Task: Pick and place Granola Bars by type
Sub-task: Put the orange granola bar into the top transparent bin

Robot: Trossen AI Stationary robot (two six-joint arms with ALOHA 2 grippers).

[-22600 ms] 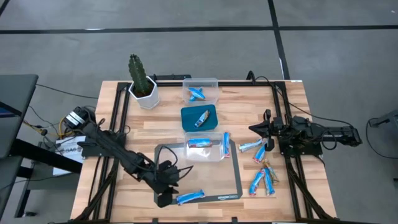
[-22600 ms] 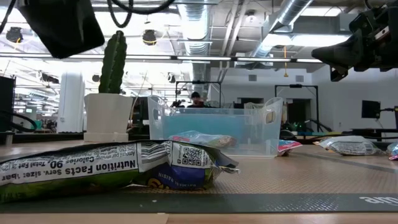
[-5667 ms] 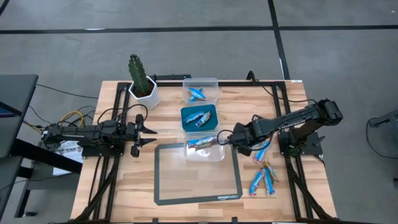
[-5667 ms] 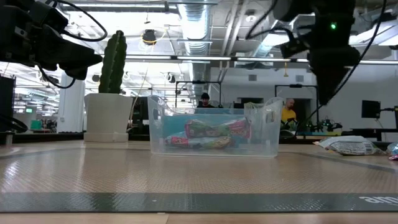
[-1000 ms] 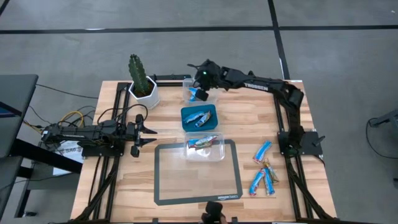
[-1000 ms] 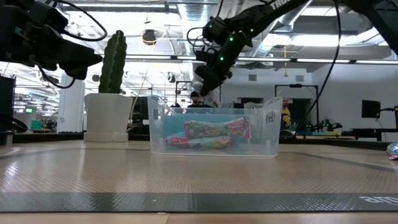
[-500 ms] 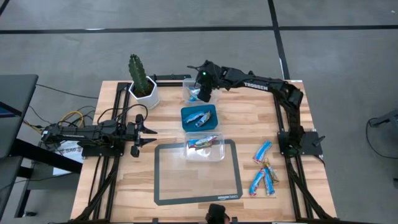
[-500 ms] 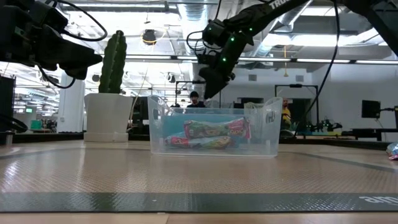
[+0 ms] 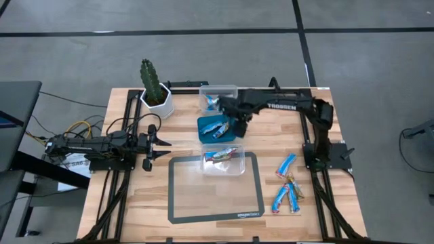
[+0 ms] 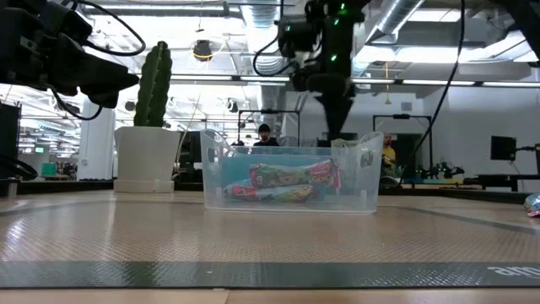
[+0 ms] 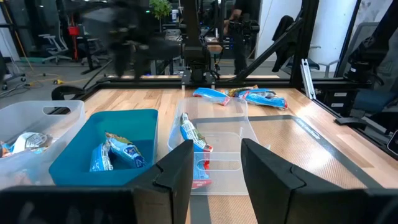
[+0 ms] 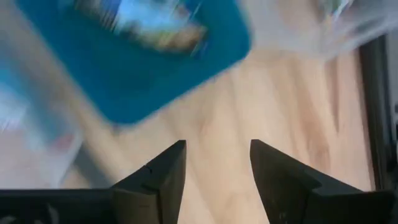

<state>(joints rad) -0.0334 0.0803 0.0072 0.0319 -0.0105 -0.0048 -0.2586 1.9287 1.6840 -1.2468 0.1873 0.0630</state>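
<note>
Several blue and brownish granola bars [image 9: 286, 183] lie loose on the wood near the table's right edge. Other bars lie inside three containers in a row: a far clear bin [image 9: 230, 89], a teal bin [image 9: 203, 122] and a near clear bin [image 9: 239, 167]. My right gripper [image 9: 239, 126] hangs open and empty above bare wood, just off the teal bin's right edge, pointing steeply down. In its wrist view [image 12: 214, 146] only wood shows between the fingers, with the teal bin [image 12: 205, 68] ahead. My left gripper [image 9: 157, 144] waits open at the table's left, level, facing the bins [image 11: 214, 165].
A potted cactus [image 9: 154, 88] stands at the far left corner. A dark-framed mat [image 9: 183, 203] covers the table's near middle, and the near clear bin rests on its far edge. Black rails [image 9: 308, 115] run along the table's sides.
My right gripper has swung from above the far clear bin toward the table's near edge, ending beside the teal bin's right edge. It has tipped to point more steeply down. My left arm has kept still.
</note>
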